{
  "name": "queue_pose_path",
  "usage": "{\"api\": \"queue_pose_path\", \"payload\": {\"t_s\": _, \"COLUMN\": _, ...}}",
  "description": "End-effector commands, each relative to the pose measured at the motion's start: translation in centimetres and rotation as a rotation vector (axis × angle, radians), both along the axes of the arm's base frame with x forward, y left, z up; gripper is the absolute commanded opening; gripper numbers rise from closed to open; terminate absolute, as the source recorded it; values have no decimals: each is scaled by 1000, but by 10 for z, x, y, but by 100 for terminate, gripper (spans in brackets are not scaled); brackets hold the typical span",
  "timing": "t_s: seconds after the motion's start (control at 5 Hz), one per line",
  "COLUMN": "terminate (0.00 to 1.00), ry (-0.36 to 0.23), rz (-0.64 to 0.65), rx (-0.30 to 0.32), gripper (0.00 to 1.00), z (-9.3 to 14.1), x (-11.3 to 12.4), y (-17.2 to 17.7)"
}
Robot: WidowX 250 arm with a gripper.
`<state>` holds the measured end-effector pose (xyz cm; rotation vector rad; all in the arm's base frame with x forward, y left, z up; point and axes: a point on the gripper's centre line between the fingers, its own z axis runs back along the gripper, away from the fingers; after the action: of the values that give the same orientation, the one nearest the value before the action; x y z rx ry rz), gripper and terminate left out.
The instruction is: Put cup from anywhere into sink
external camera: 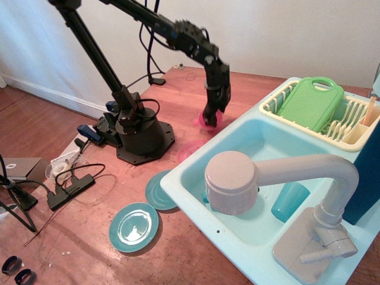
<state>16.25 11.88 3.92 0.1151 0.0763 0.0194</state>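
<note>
The small pink cup (204, 122) sits on the wooden table just beyond the far left corner of the aqua sink (196, 196). My gripper (209, 115) has come down onto the cup and covers most of it; only pink edges show around the fingers. The image is blurred there, so I cannot tell whether the fingers are closed on the cup. The sink basin lies to the right of and nearer than the cup, with a big grey-beige faucet (237, 181) over it.
A teal tumbler (290, 200) lies on its side inside the sink. A flat pink plate (189, 151) and two teal plates (134, 226) (155, 191) lie left of the sink. A cream dish rack (350, 127) with a green board (310, 102) sits behind it. The arm's base (139, 135) stands to the left.
</note>
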Motion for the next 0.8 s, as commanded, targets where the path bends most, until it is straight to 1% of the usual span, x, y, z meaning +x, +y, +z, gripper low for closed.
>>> {"api": "queue_pose_path", "payload": {"t_s": 0.0, "terminate": 0, "ry": -113, "rz": 11, "rx": -21, "gripper": 100, "z": -1, "x": 0, "y": -5}}
{"api": "queue_pose_path", "payload": {"t_s": 0.2, "terminate": 0, "ry": -87, "rz": -2, "rx": 26, "gripper": 0, "z": 9, "x": 12, "y": -6}}
{"api": "queue_pose_path", "payload": {"t_s": 0.4, "terminate": 0, "ry": -106, "rz": -35, "rx": 13, "gripper": 0, "z": 5, "x": 20, "y": -10}}
{"api": "queue_pose_path", "payload": {"t_s": 0.6, "terminate": 0, "ry": -105, "rz": -119, "rx": -20, "gripper": 0, "z": 1, "x": 29, "y": -8}}
